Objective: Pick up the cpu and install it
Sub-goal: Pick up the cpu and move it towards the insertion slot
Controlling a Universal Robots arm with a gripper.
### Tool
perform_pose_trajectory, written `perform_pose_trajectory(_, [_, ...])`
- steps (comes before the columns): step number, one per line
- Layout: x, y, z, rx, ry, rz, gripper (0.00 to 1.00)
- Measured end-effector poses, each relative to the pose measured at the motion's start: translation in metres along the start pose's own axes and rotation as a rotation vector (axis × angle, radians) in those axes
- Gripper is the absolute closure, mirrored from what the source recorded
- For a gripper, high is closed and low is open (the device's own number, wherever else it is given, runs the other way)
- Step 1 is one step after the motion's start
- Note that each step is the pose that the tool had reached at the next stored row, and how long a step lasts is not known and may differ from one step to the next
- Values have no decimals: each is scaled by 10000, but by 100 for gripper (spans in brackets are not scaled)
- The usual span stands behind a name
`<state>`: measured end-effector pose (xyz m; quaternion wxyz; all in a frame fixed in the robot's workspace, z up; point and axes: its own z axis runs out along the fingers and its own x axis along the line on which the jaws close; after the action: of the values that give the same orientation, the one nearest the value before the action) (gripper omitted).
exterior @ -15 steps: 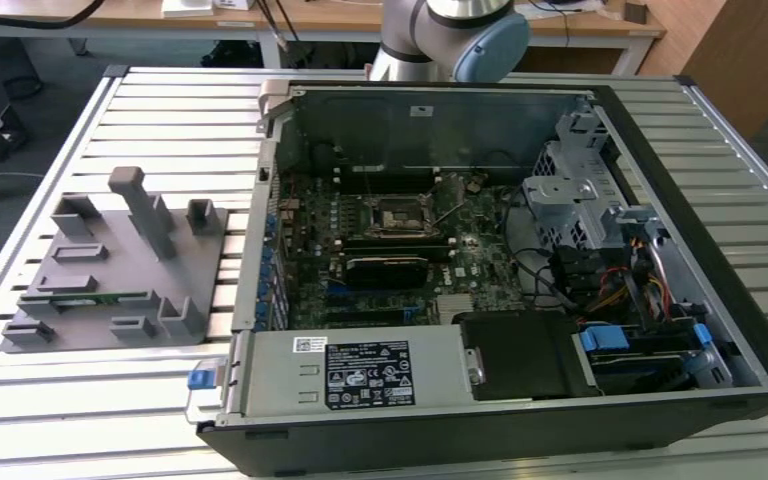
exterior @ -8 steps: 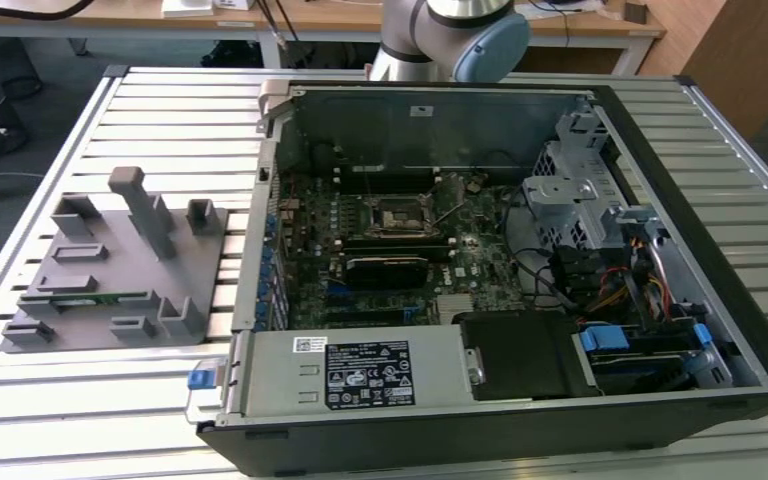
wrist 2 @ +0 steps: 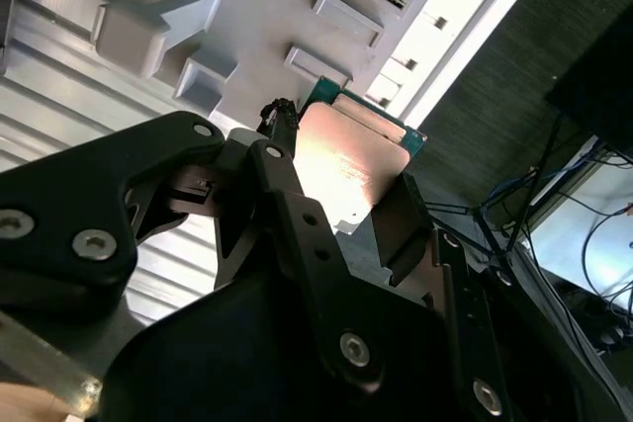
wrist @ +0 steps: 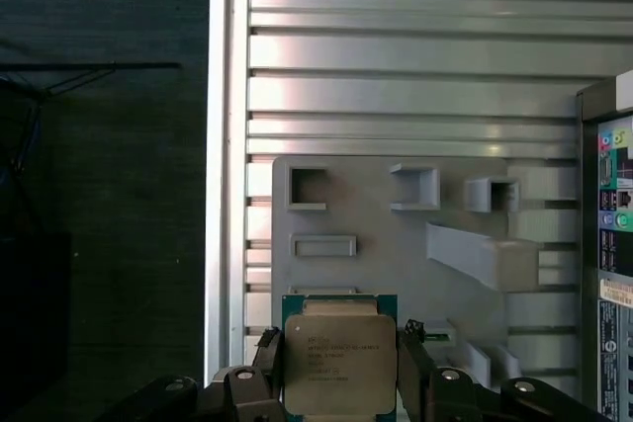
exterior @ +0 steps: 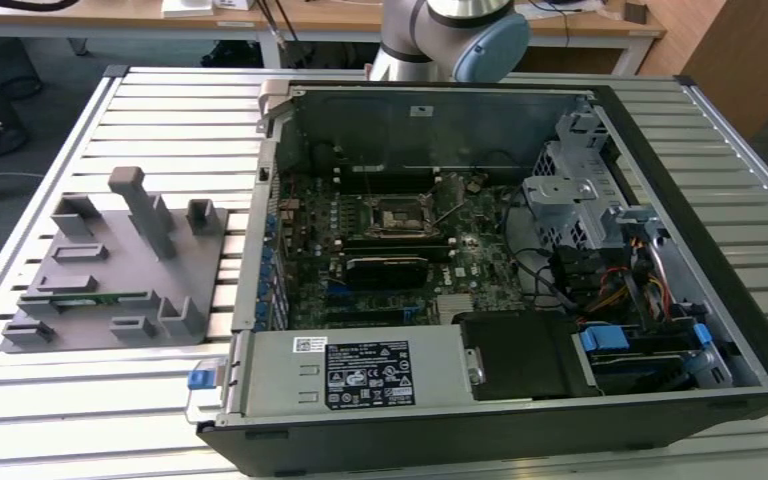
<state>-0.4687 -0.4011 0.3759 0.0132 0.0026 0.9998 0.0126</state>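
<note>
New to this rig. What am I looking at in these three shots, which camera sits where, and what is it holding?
It is one robot arm with a two-fingered gripper. The exterior view comes from a camera off the arm, looking down on a slatted table. On the table stands an open computer case with its motherboard socket exposed. On the exterior view's left lies a grey tray of holders, one with a green memory stick.

The two wrist views come from cameras riding on the arm, so they look along the gripper. In both, the gripper is closed on the edges of the cpu, a small square chip with a pale metal top, held above the tray. The chip is picked up and not yet in the socket.
</note>
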Motion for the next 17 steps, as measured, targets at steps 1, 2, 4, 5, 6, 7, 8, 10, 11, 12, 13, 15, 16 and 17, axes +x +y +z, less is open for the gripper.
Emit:
perform_pose_trajectory(1, [-1, 1, -10, 1, 1, 0, 45])
perform_pose_trajectory(2, [-1, 1, -18, 0, 1, 0, 45])
perform_pose_trajectory(4, [-1, 2, -38, 0, -1, 0, 45])
perform_pose_trajectory(5, [-1, 4, -49, 0, 0, 1, 45])
perform_pose_trajectory(6, [-1, 5, -60, 0, -2, 1, 45])
perform_pose_trajectory(7, [-2, 5, -71, -1, -3, 0, 45])
perform_pose_trajectory(8, [-2, 5, -81, 0, -3, 0, 45])
perform_pose_trajectory(10, [-3, 6, -101, -1, -3, 0, 45])
perform_pose_trajectory(11, [-3, 7, -110, -1, -3, 0, 45])
perform_pose_trajectory(12, [-3, 7, -120, 0, -3, 0, 45])
perform_pose_trajectory(13, [-4, 7, -130, 0, -2, 0, 45])
perform_pose_trajectory(15, [-4, 8, -148, -1, -4, 0, 45])
perform_pose_trajectory(16, [-4, 9, -158, 0, -3, 0, 45])
perform_pose_trajectory(17, [-5, 9, -168, 0, -2, 0, 45])
